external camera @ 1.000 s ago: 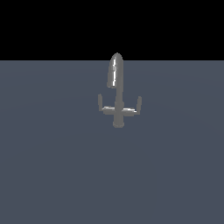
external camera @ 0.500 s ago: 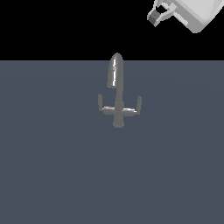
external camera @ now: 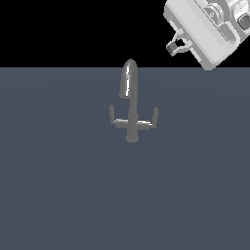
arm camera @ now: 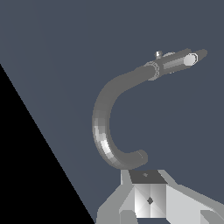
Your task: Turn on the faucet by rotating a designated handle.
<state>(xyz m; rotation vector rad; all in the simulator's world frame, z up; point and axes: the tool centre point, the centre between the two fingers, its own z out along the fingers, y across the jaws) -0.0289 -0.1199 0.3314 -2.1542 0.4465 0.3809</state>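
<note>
A small dull-grey metal faucet (external camera: pixel 130 105) stands upright a little above the centre of the exterior view, on a flat slate-blue desk (external camera: pixel 58 195) that fills the lower three quarters of the frame beneath a black band. Its long axis runs vertically: a thin post rises from a round base to a tall arched spout whose tip curls down toward the exterior view's left. A thin crossarm lies horizontally across the post, low down, with a short paddle standing up at each end. The handle (external camera: pixel 155 115), the short grey paddle on the exterior view's right, points upward with a slight tilt, its long axis near vertical; the matching left-hand paddle (external camera: pixel 112 113) mirrors it on the other side.

The white robot arm's gripper (external camera: pixel 174 45) enters at the upper right corner of the exterior view, against the black band, well apart from the faucet and above the handle's side. It holds nothing; how far its fingers are parted cannot be told from either picture.

In the wrist view the faucet (arm camera: pixel 114 118) is seen from above the spout: the arched tube sweeps in a broad curve across the middle of the frame, its open end close to the pale grey gripper body at the lower edge.
</note>
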